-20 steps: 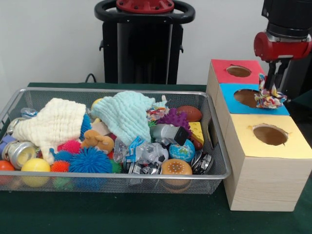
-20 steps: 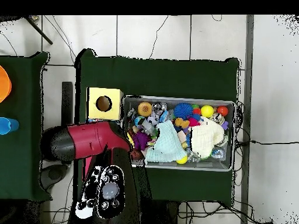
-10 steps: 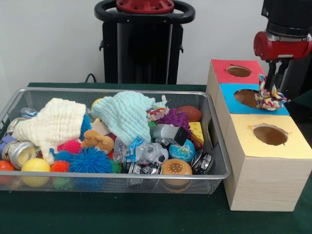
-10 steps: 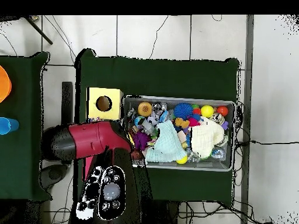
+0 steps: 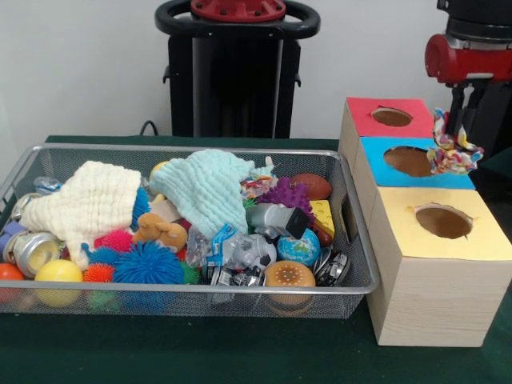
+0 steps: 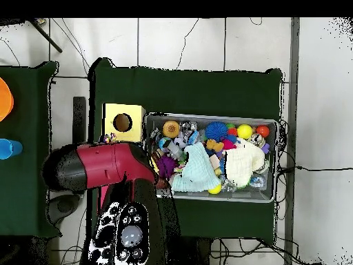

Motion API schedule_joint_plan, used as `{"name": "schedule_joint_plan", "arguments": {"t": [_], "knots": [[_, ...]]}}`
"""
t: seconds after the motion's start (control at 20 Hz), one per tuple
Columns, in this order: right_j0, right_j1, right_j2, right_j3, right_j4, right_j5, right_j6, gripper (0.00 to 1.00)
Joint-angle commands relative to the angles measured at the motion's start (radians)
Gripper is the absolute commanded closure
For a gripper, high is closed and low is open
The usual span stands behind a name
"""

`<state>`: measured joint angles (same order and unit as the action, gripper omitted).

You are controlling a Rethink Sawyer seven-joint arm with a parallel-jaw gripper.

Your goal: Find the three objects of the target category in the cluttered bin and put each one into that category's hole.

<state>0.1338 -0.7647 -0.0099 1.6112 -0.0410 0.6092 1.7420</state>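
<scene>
My gripper [image 5: 462,128] hangs at the right of the front view, shut on a multicoloured knotted rope toy [image 5: 454,152]. The toy dangles over the right edge of the blue box [image 5: 376,154], to the right of its hole [image 5: 408,161]. A red box [image 5: 364,112] with a hole stands behind it. A yellow box [image 5: 416,240] with a hole stands in front. In the overhead view the red arm [image 6: 103,165] covers the gripper, and a bit of the toy [image 6: 107,138] shows beside the yellow box [image 6: 132,112].
A wire mesh bin [image 5: 184,300] at the left holds a cream cloth [image 5: 88,200], a mint cloth [image 5: 210,188], spiky balls [image 5: 148,264], a brown football [image 5: 312,186], a globe ball [image 5: 300,248], cans [image 5: 28,252] and more clutter.
The gripper has carried the rope toy to the right and a little upward, from over the blue hole's right rim to past the blue box's right edge.
</scene>
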Motion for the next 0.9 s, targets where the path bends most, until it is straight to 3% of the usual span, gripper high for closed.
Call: {"name": "schedule_joint_plan", "arguments": {"t": [0.05,0.3,0.9], "knots": [[-0.029,-0.040,0.025,-0.015,0.044,0.031,0.159,1.00],[-0.026,-0.047,0.007,0.017,0.055,0.015,0.191,1.00],[-0.047,-0.054,0.015,0.060,0.063,-0.055,0.171,1.00]]}}
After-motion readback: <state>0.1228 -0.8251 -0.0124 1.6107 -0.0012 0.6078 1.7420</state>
